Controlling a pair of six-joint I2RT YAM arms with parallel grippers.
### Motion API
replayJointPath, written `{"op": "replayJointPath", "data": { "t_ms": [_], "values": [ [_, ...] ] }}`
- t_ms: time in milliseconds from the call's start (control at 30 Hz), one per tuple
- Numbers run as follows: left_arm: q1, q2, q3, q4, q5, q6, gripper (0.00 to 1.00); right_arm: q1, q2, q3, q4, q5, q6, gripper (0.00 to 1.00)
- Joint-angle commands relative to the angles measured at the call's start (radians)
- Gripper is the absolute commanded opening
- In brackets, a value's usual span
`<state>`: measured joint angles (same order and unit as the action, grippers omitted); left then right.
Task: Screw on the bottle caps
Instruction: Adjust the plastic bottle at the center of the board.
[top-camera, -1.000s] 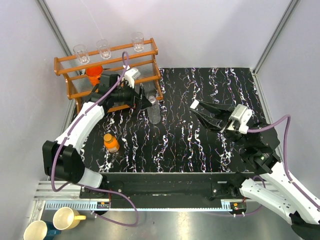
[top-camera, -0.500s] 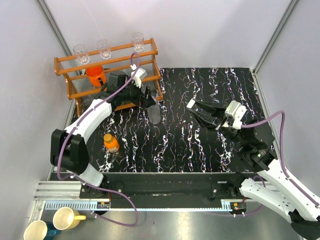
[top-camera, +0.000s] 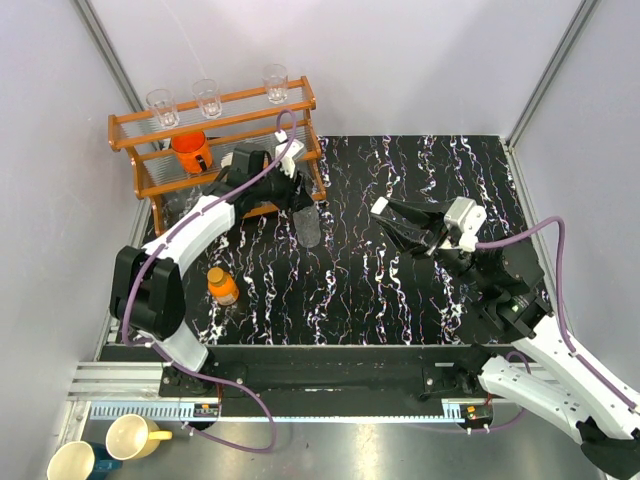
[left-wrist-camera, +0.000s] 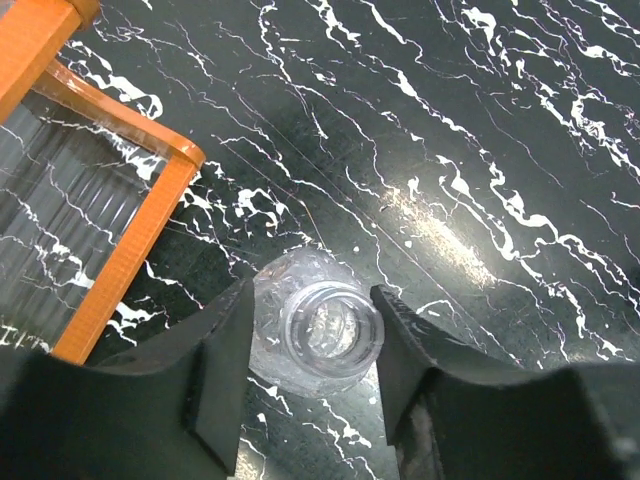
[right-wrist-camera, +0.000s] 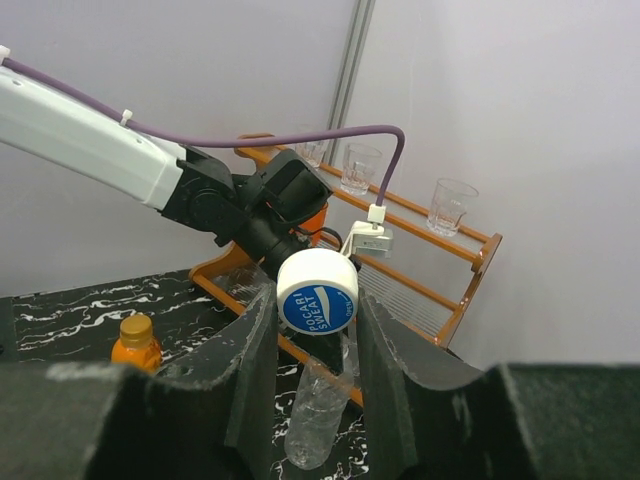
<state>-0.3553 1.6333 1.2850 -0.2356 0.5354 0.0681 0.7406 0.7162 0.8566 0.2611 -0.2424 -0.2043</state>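
Observation:
The clear bottle (top-camera: 310, 226) stands uncapped in front of the rack. From above, its open neck (left-wrist-camera: 322, 330) sits between my left gripper's (left-wrist-camera: 312, 296) fingers, which are still closing on it. My right gripper (right-wrist-camera: 316, 300) is shut on the white cap with a blue face (right-wrist-camera: 318, 291) and holds it in the air to the right of the bottle (right-wrist-camera: 320, 415). In the top view that gripper (top-camera: 384, 214) points left. The short orange bottle (top-camera: 223, 287) stands near the left front with an orange cap (right-wrist-camera: 135, 328) on it.
An orange wooden rack (top-camera: 225, 103) stands at the back left with three clear glasses (top-camera: 208, 97) on top and an orange mug (top-camera: 189, 151) on a shelf. Its corner post (left-wrist-camera: 140, 250) is close to my left fingers. Mugs, one of them yellow, sit below the table's front edge.
My left gripper has swung right over the clear bottle and drawn its jaws in on the neck. The right gripper has drifted slightly left with the cap.

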Motion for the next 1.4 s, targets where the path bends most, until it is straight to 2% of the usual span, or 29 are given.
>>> {"op": "replayJointPath", "data": {
  "t_ms": [0, 167, 233, 333, 533, 700, 800, 933, 1000, 1100, 1133, 1200, 1233, 1267, 1367],
  "values": [
    [-0.025, 0.002, 0.043, 0.033, -0.041, 0.07, 0.41, 0.005, -0.015, 0.036, 0.0, 0.041, 0.022, 0.2],
    [-0.112, 0.005, 0.085, -0.045, -0.1, 0.142, 0.3, 0.005, -0.026, 0.036, -0.013, 0.049, 0.029, 0.2],
    [-0.154, 0.019, 0.137, -0.129, -0.141, 0.16, 0.26, 0.006, -0.031, 0.038, -0.02, 0.057, 0.031, 0.2],
    [-0.27, 0.063, 0.197, -0.254, -0.222, 0.211, 0.24, 0.005, -0.044, 0.044, -0.036, 0.069, 0.029, 0.2],
    [-0.402, 0.18, 0.264, -0.406, -0.304, 0.283, 0.25, 0.006, -0.076, 0.059, -0.088, 0.086, 0.026, 0.2],
    [-0.453, 0.279, 0.324, -0.461, -0.261, 0.274, 0.25, 0.005, -0.104, 0.067, -0.118, 0.101, 0.028, 0.2],
    [-0.465, 0.301, 0.338, -0.455, -0.21, 0.259, 0.2, 0.006, -0.115, 0.067, -0.126, 0.104, 0.029, 0.2],
    [-0.475, 0.313, 0.341, -0.452, -0.184, 0.245, 0.23, 0.005, -0.116, 0.068, -0.132, 0.106, 0.032, 0.2],
    [-0.478, 0.316, 0.327, -0.452, -0.17, 0.242, 0.3, 0.006, -0.116, 0.068, -0.132, 0.107, 0.036, 0.2],
    [-0.487, 0.303, 0.306, -0.442, -0.167, 0.234, 0.49, 0.005, -0.118, 0.067, -0.135, 0.107, 0.037, 0.2],
    [-0.494, 0.297, 0.298, -0.435, -0.169, 0.233, 0.6, 0.005, -0.119, 0.067, -0.137, 0.11, 0.037, 0.2],
    [-0.496, 0.275, 0.28, -0.429, -0.169, 0.231, 0.67, 0.005, -0.124, 0.065, -0.143, 0.114, 0.039, 0.2],
    [-0.496, 0.27, 0.275, -0.429, -0.173, 0.231, 0.78, 0.006, -0.124, 0.065, -0.146, 0.115, 0.039, 0.2],
    [-0.498, 0.264, 0.267, -0.429, -0.178, 0.23, 0.84, 0.005, -0.127, 0.064, -0.149, 0.115, 0.04, 0.2],
    [-0.498, 0.255, 0.251, -0.429, -0.179, 0.231, 0.98, 0.006, -0.132, 0.065, -0.155, 0.117, 0.045, 0.2]
  ]
}}
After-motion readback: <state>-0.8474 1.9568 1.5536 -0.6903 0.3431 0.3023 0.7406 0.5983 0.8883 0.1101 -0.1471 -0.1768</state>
